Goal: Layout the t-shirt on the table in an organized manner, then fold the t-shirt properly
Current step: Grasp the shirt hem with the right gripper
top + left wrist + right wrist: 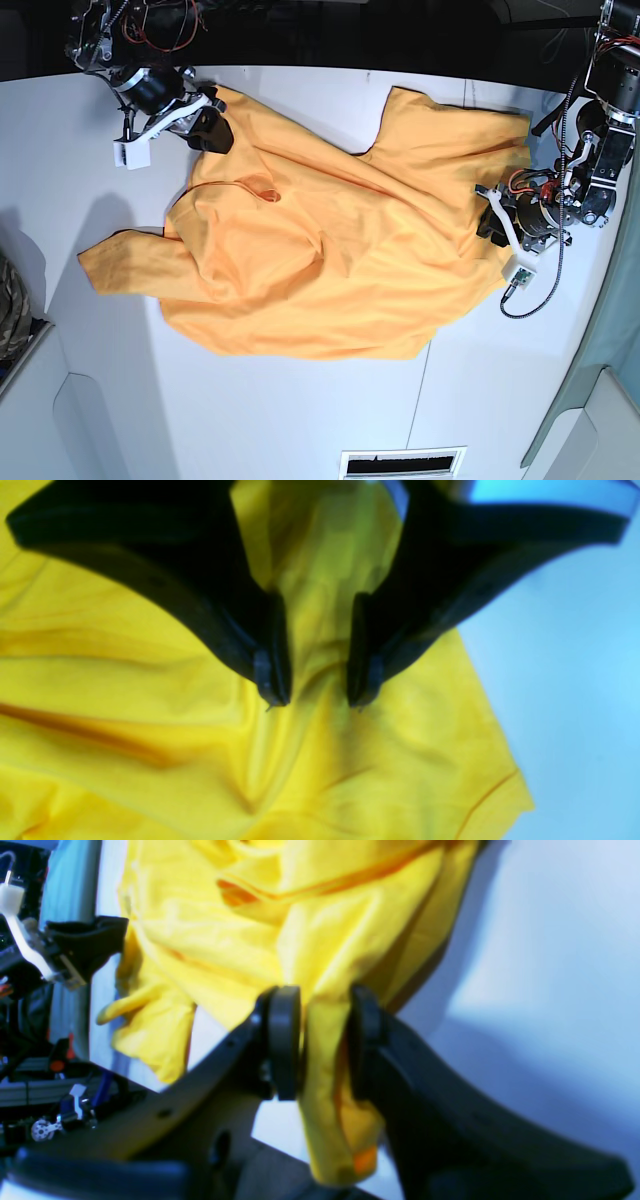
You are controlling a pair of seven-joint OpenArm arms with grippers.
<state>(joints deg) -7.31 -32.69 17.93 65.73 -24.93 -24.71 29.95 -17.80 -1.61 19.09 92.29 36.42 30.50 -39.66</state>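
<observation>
The orange-yellow t-shirt (330, 250) lies spread and wrinkled over the middle of the white table (300, 420). One sleeve points left. My right gripper (210, 128) is at the shirt's far left corner. In the right wrist view it (325, 1040) is shut on a bunched fold of the shirt (225, 940), which hangs from the jaws above the table (550, 965). My left gripper (488, 215) is at the shirt's right edge. In the left wrist view its fingertips (317, 700) stand close together on the shirt (125, 680), with a ridge of cloth between them and creases running to that spot.
A camouflage cloth (10, 300) shows at the left edge, beside a lower grey ledge. A vent slot (400, 463) sits at the table's front edge. A cable (535, 290) loops on the table below the left arm. Bare table (575, 680) lies right of the shirt's hem.
</observation>
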